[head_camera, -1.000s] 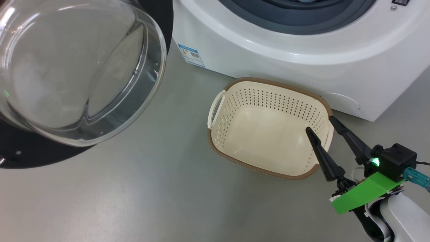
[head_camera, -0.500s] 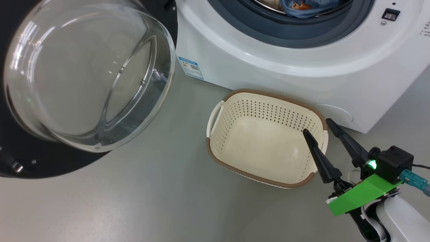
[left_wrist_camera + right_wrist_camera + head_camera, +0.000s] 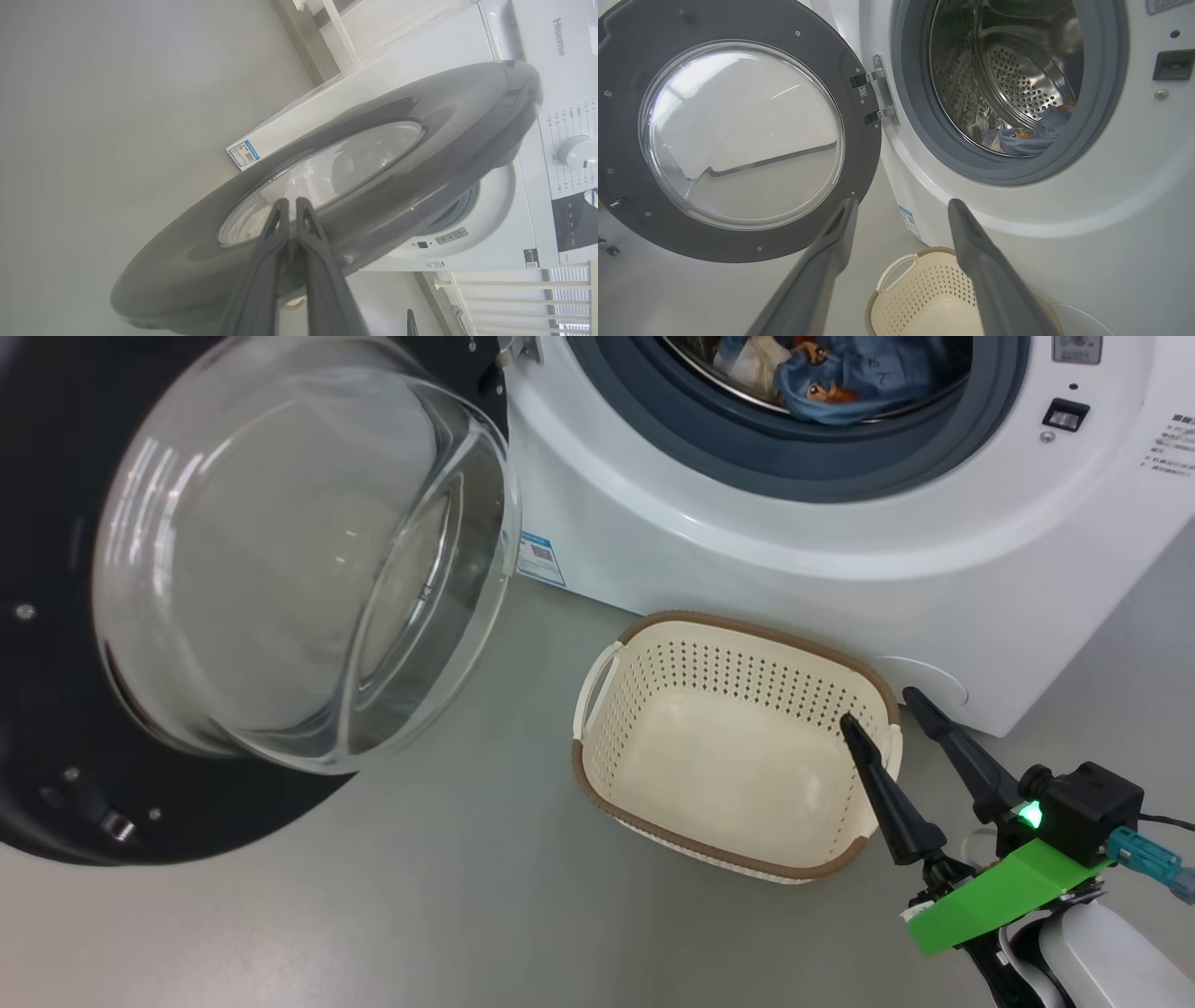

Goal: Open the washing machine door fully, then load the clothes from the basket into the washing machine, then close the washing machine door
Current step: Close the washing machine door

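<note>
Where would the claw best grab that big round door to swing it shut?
Probably the dark rim of the door, at the edge opposite the hinges, coming edge-on from that side: the rim is flat and thin, while the glass bowl bulges smoothly.

I count one washing machine (image 3: pixel 747 551), one washing machine door (image 3: pixel 299 569) on two metal hinges (image 3: pixel 878 73), one basket (image 3: pixel 728 672) and one blue label sticker (image 3: pixel 540 558). The clothes (image 3: pixel 840 378) make one bunched heap; how many garments are in it I cannot tell.
</note>
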You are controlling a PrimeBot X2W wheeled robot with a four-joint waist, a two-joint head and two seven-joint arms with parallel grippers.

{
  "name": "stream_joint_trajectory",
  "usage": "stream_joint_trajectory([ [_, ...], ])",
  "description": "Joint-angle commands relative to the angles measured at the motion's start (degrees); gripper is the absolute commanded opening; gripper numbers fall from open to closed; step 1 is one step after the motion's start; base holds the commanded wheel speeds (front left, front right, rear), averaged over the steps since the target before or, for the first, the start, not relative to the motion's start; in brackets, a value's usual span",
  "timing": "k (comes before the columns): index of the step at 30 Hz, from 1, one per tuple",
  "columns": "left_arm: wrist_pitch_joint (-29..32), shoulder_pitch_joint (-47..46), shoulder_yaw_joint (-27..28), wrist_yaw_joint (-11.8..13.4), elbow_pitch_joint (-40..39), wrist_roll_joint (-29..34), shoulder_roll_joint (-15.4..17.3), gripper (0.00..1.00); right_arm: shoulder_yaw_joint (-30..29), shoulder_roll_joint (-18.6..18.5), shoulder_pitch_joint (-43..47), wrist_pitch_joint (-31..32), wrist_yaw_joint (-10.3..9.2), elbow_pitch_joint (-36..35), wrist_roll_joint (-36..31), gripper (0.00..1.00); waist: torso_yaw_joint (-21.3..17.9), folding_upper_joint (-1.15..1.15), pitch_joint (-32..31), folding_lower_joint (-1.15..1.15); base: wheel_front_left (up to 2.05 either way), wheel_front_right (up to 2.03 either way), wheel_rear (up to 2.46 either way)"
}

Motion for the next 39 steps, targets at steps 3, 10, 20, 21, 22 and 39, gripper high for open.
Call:
stream_joint_trajectory([
  [3,3.8,1.1,1.1,-0.4,-5.3,-1.0,2.7,0.0,0.1,0.2,1.1,-0.5,0.43,-1.5,-0.2,1.0,-0.2,0.0,-1.3,0.0,0.0,0.0,0.0],
  [10,6.7,3.0,0.9,-0.4,-12.6,-1.3,1.0,0.0,-1.1,0.8,2.3,-0.5,0.43,-1.7,-0.3,1.0,-0.8,0.0,-2.7,0.0,0.0,0.0,0.0],
  [20,10.5,5.4,0.6,-0.4,-21.4,-1.9,-0.7,0.0,-3.0,2.1,3.8,-0.5,0.43,-2.2,-0.7,1.0,-3.7,0.0,-4.6,0.0,0.0,0.0,0.0],
  [21,10.8,5.5,0.5,-0.4,-22.1,-2.0,-0.9,0.0,-3.3,2.3,4.0,-0.5,0.43,-2.2,-0.7,1.0,-4.0,0.0,-4.8,0.0,0.0,0.0,0.0],
  [22,11.1,5.7,0.4,-0.4,-22.9,-2.1,-1.2,0.0,-3.5,2.4,4.3,-0.5,0.43,-2.2,-0.8,1.0,-4.4,0.0,-4.9,0.0,0.0,0.0,0.0],
  [39,12.3,4.9,-2.2,-0.4,-30.9,0.0,-4.7,0.0,-6.4,4.1,6.7,-0.5,0.43,-3.1,-1.2,1.0,-12.0,0.0,-6.7,0.0,0.0,0.0,0.0],
])
